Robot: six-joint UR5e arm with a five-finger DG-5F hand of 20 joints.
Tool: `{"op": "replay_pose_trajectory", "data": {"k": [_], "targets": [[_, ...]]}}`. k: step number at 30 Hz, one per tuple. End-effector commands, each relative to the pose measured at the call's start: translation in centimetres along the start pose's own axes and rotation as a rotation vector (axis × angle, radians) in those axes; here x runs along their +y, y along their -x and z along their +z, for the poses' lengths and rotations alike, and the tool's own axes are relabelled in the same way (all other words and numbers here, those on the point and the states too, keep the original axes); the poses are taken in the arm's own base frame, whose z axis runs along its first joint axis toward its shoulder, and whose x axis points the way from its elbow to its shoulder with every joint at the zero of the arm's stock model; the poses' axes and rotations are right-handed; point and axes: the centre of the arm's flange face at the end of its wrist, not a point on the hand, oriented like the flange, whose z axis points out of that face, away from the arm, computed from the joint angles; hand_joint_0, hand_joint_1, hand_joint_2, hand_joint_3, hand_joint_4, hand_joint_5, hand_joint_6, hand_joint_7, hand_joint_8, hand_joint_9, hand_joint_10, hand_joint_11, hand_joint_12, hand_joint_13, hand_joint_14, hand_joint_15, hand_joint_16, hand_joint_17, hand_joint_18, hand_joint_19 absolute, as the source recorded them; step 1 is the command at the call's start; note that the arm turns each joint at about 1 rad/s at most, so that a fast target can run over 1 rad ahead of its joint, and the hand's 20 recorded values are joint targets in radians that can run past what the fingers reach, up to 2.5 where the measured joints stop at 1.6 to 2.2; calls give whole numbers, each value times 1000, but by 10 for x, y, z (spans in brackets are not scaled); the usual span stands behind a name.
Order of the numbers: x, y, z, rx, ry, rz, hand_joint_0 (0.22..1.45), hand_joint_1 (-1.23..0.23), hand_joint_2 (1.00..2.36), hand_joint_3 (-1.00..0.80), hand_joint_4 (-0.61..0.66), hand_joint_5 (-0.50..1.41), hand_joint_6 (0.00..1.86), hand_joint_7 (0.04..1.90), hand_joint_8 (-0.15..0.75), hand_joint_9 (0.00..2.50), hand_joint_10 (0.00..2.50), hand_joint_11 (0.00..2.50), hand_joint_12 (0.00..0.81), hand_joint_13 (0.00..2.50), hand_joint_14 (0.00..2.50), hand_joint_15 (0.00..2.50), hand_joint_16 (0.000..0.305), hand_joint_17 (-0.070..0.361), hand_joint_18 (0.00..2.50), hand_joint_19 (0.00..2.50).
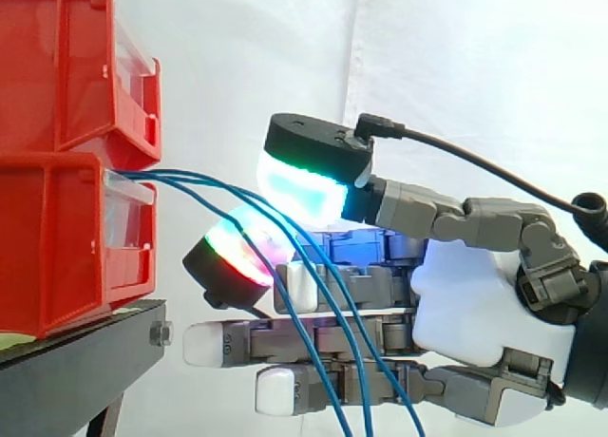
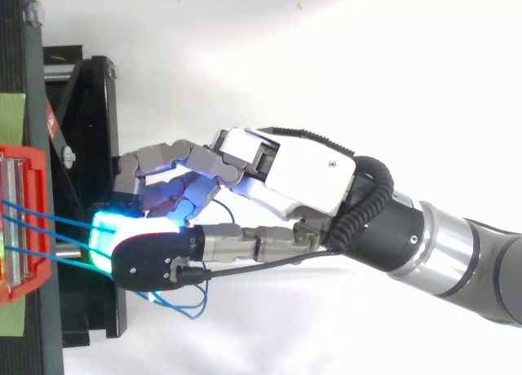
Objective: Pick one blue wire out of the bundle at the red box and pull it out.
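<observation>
Three blue wires [image 1: 190, 180] leave the front of the lower red box [image 1: 57, 247] and arc down to the right across my hand [image 1: 475, 304]. In the side view the thumb pad [image 1: 299, 188] glows cyan and green above them, and a curled finger pad [image 1: 237, 252] glows red and green below. The two pads meet around the topmost wire just right of the box. The lower fingers [image 1: 218, 342] lie straight behind the hanging wires. From above, the hand [image 2: 302, 175] reaches left to the box [image 2: 16, 228], and the wires [image 2: 33, 220] run into the glowing pad.
A second red box [image 1: 66, 66] sits stacked on the lower one. Both rest on a black stand [image 1: 85, 347] with a bolt at its corner. Slack wire loops below the hand [image 2: 192, 306]. A white curtain hangs behind.
</observation>
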Motion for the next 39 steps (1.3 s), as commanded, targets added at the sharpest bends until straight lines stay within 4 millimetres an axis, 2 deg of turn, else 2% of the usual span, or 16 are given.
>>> {"op": "replay_pose_trajectory", "data": {"k": [1, 18, 22, 27, 32, 39], "targets": [[0, 0, 0, -1, 0, 0, 629, -631, 1008, -155, 224, -46, 660, 1189, 281, 1270, 18, 694, 390, 744, 14, 404, 52, 116, 830, 580], [-1, -3, -2, 6, -9, -2, 621, -682, 1012, -145, 198, -45, 641, 1258, 260, 1231, 22, 722, 377, 697, 15, 416, 48, 109, 765, 564], [-4, 2, -6, 10, -49, -29, 620, -682, 1012, -141, 192, -46, 643, 1258, 261, 1227, 21, 730, 375, 688, 15, 412, 48, 109, 759, 562], [7, 9, -5, 8, -78, -43, 621, -680, 1012, -137, 184, -52, 662, 1225, 263, 1217, 21, 743, 374, 673, 15, 408, 48, 109, 743, 558], [18, 18, -12, 9, -126, -83, 622, -665, 1012, -137, 180, -57, 677, 1189, 265, 1204, 21, 742, 373, 666, 15, 403, 48, 108, 735, 561], [43, 37, -36, -27, -146, -148, 622, -656, 1012, -137, 187, -60, 685, 1179, 264, 1202, 19, 743, 374, 661, 15, 405, 48, 109, 732, 559]]}}
